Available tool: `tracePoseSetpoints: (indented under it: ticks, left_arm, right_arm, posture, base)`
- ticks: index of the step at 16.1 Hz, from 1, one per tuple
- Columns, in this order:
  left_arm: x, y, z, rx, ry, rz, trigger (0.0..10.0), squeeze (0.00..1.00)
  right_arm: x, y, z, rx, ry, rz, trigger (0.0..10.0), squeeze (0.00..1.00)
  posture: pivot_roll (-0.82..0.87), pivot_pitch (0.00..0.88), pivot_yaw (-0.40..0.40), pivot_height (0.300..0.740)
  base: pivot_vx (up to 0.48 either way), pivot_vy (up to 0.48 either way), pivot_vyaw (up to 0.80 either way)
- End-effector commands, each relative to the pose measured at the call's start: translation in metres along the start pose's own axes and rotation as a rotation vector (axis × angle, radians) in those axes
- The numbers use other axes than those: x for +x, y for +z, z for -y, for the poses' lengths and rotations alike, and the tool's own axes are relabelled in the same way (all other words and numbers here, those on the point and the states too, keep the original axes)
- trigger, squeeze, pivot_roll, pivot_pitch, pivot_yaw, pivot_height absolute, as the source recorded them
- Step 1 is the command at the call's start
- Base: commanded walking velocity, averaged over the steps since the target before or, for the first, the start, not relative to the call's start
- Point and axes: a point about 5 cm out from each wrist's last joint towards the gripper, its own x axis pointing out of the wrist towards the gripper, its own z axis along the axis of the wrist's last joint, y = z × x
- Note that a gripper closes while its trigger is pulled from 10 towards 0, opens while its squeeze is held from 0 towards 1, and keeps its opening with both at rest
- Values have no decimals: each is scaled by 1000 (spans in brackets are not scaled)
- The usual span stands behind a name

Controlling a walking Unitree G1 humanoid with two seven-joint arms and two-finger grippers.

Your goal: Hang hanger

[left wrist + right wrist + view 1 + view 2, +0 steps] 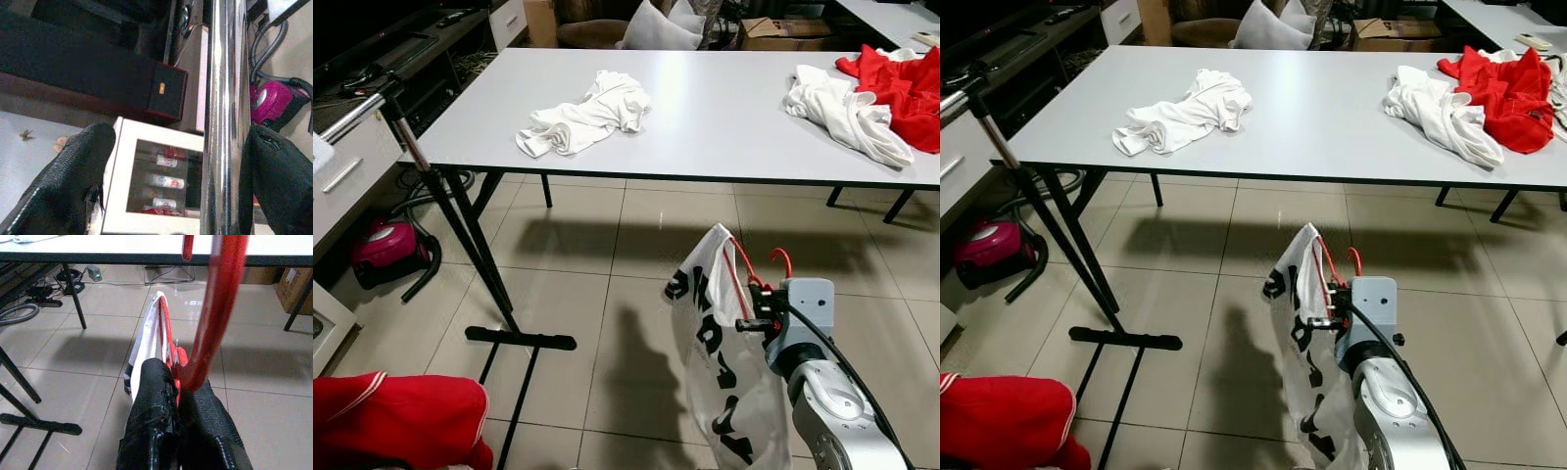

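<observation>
Near right, the right end effector (178, 404) clamps a red hanger (747, 266) carrying a white printed shirt (715, 343) above the tiled floor. Left, the open left end effector (178, 161) straddles the chrome rack rail (222, 98). Beyond stands the table (724, 108).

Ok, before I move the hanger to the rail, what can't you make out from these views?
- Clothes rail: its top bar runs off the left edge of the eye views.
- Left gripper: open around the chrome rail, contact unclear.
- Red hanger: its hook is cut by the right wrist view's top edge.
- White shirt on the hanger: print is folded, unreadable.
</observation>
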Motion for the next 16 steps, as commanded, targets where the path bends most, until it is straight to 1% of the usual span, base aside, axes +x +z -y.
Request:
tracePoseSetpoints:
  ticks: [1,2,3,4,5,6,8,9,10,12,13,14,15,16]
  left_arm:
    - [-2,-12,-14,-40,16,-25,10000,0]
    - [-2,-7,-8,-118,-33,12,10000,0]
    - [-2,-4,-6,-155,-54,27,10000,0]
    - [-1,5,4,-242,-140,90,10000,0]
    - [-1,12,13,-268,-196,135,10000,0]
    - [-2,18,20,-288,-228,168,10000,0]
    - [-2,21,25,-304,-247,189,10000,0]
    - [-3,23,30,-336,-273,217,10000,0]
    - [-5,28,35,-408,-324,282,10000,0]
    - [-10,41,41,-565,-430,428,10000,0]
    - [-12,46,43,-637,-470,486,10000,0]
    - [-17,60,53,-757,-568,608,10000,0]
    - [-24,73,65,-831,-644,708,10000,0]
    - [-30,82,75,-870,-684,769,10000,0]
  right_arm:
    - [0,5,0,-1,-9,33,10000,0]
    - [0,5,0,-1,-8,34,10000,0]
    - [0,5,0,-1,-8,34,10000,0]
    - [1,6,0,-2,-6,36,10000,0]
    - [1,6,0,-2,-5,37,10000,0]
    - [1,6,0,-2,-2,37,10000,0]
    - [2,6,0,-3,1,38,10000,0]
    - [2,6,0,-5,3,40,10000,0]
    - [3,7,0,-6,5,41,10000,0]
    - [3,7,1,-5,9,44,10000,0]
    - [4,7,0,-5,14,46,10000,0]
    - [6,9,-2,-7,34,53,10000,0]
    - [9,12,-3,-15,54,62,10000,0]
    - [11,13,-4,-26,70,67,10000,0]
  posture:
    - [-141,0,96,740]
    - [-141,0,96,740]
    - [-141,0,96,740]
    - [-142,0,97,740]
    - [-140,0,94,740]
    - [-140,0,94,740]
    - [-140,0,92,740]
    - [-142,0,92,740]
    - [-141,0,90,740]
    - [-135,0,83,740]
    - [-135,0,83,740]
    - [-131,0,74,740]
    - [-127,0,66,740]
    - [-126,0,61,740]
  base:
    - [0,0,0]
    - [0,0,0]
    - [0,0,0]
    - [0,0,0]
    - [0,0,0]
    - [0,0,0]
    - [0,0,0]
    - [0,0,0]
    - [0,0,0]
    - [0,0,0]
    - [0,0,0]
    - [0,0,0]
    - [0,0,0]
    - [0,0,0]
